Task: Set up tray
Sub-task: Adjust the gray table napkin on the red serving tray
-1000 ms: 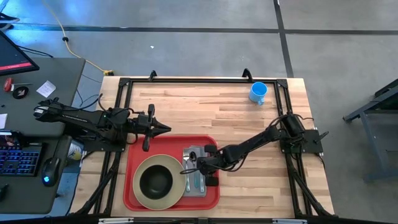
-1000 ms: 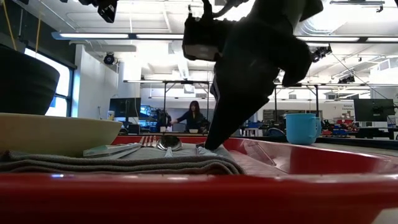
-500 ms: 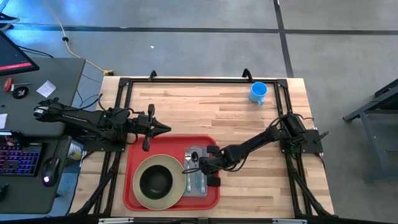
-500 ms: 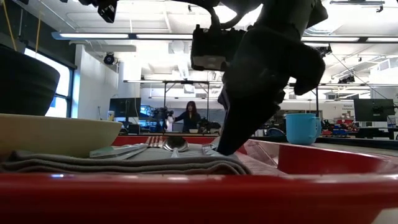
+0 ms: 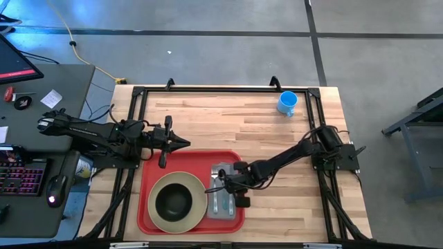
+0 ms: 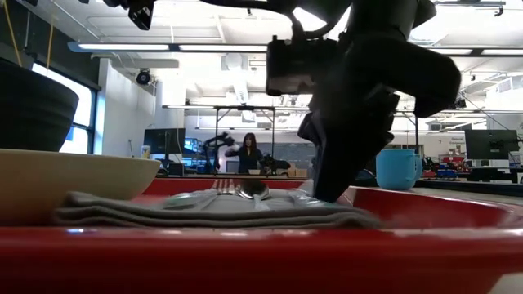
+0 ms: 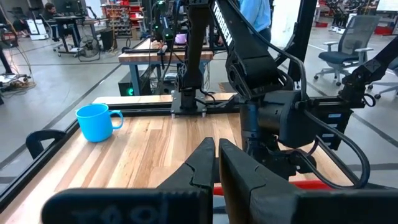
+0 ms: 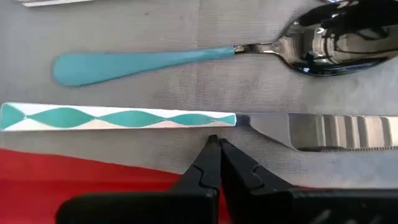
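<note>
The red tray (image 5: 166, 162) lies at the table's near edge. On its left half stands a cream plate (image 5: 199, 207) with a dark bowl (image 5: 173, 200) in it. On its right half lies a grey napkin (image 5: 223, 200) that carries a teal-handled spoon (image 8: 143, 62) and a knife (image 8: 118, 117) with a patterned handle. My right gripper (image 5: 221, 182) is shut and points steeply down onto the napkin. My left gripper (image 5: 181, 144) is slightly open, level and holds nothing, just beyond the tray's far rim. My right gripper presses its shut fingertips (image 8: 211, 155) down on the napkin's right part (image 8: 186, 146), just beside the knife where handle meets blade. It comes from above, slanting from the table's right. The napkin lies flat on the tray floor (image 8: 74, 180).
A blue mug (image 5: 287, 102) stands at the table's far right. Bare wood lies between it and the tray. A black frame (image 5: 208, 90) runs round the tabletop's edges.
My right gripper has moved toward the table's right edge with its shut tips down on the napkin. The napkin and the cutlery on it have slid right along the tray floor, away from the plate.
</note>
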Tool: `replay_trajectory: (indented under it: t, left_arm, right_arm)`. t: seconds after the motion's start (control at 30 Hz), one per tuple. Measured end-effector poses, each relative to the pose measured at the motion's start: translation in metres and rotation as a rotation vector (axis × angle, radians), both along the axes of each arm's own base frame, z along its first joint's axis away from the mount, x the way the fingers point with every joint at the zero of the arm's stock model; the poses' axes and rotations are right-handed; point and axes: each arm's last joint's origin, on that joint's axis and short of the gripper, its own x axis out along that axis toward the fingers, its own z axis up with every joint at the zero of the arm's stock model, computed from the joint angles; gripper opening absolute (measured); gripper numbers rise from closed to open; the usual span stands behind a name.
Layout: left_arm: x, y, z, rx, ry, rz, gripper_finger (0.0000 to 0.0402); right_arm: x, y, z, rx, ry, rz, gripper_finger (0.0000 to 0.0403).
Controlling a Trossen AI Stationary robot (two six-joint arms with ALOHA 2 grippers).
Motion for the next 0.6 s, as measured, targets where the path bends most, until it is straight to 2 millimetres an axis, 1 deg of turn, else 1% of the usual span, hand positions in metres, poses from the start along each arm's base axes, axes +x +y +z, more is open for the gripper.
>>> replay_trajectory:
  t: [0.13, 0.27, 0.3, 0.6]
  left_arm:
    - [0.0, 0.0, 0.0, 0.0, 0.0, 0.0, 0.0056]
    - [0.0, 0.0, 0.0, 0.0, 0.0, 0.0, 0.0056]
    - [0.0, 0.0, 0.0, 0.0, 0.001, 0.0, 0.0056]
    - [0.0, 0.0, 0.0, 0.0, 0.001, 0.0, 0.0056]
  right_arm:
    - [-0.006, -0.002, 0.016, -0.023, -0.016, -0.007, 0.0]
    - [-0.008, 0.001, 0.041, -0.036, -0.121, -0.017, 0.0]
    - [-0.008, 0.002, 0.044, -0.032, -0.14, -0.015, 0.0]
    - [-0.001, 0.021, 0.054, 0.026, -0.306, 0.038, 0.0]
